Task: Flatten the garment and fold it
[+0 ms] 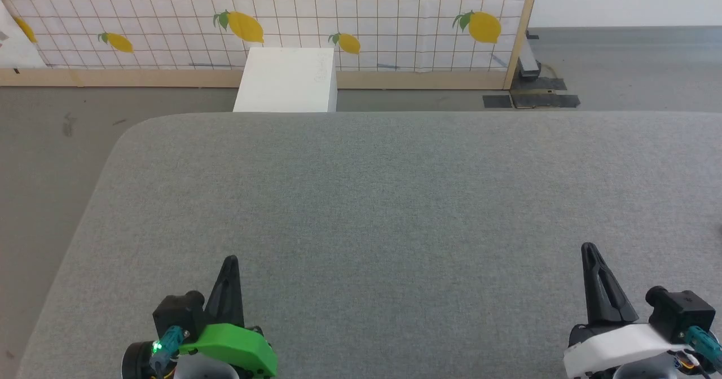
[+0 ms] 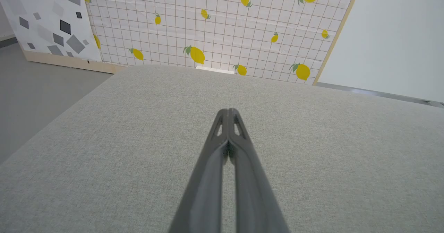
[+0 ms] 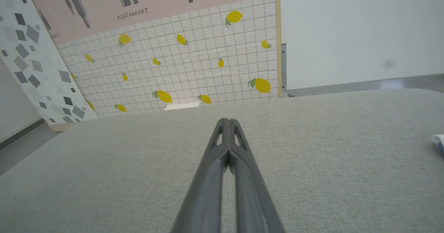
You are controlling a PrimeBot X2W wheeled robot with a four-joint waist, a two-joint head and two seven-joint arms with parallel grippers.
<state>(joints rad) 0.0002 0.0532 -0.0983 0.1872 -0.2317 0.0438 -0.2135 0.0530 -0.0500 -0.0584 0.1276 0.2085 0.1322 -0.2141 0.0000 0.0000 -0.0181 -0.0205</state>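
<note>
- Head view: the left gripper (image 1: 230, 261) hangs above the tabletop's (image 1: 361, 198) near edge toward its left corner, its two dark fingers pressed together and pinching nothing.
- The right gripper (image 1: 588, 249) sits over the same near edge toward the right side, its fingers likewise pressed together and empty.
- Right wrist view: a small white-and-blue sliver of the garment (image 3: 438, 141) lies on the grey fabric tabletop at the picture's right border, well apart from the right gripper; the rest is cut off.
- Beyond the tabletop's far edge, a white box (image 1: 287, 80) stands before a lemon-print panel (image 1: 395, 23).
</note>
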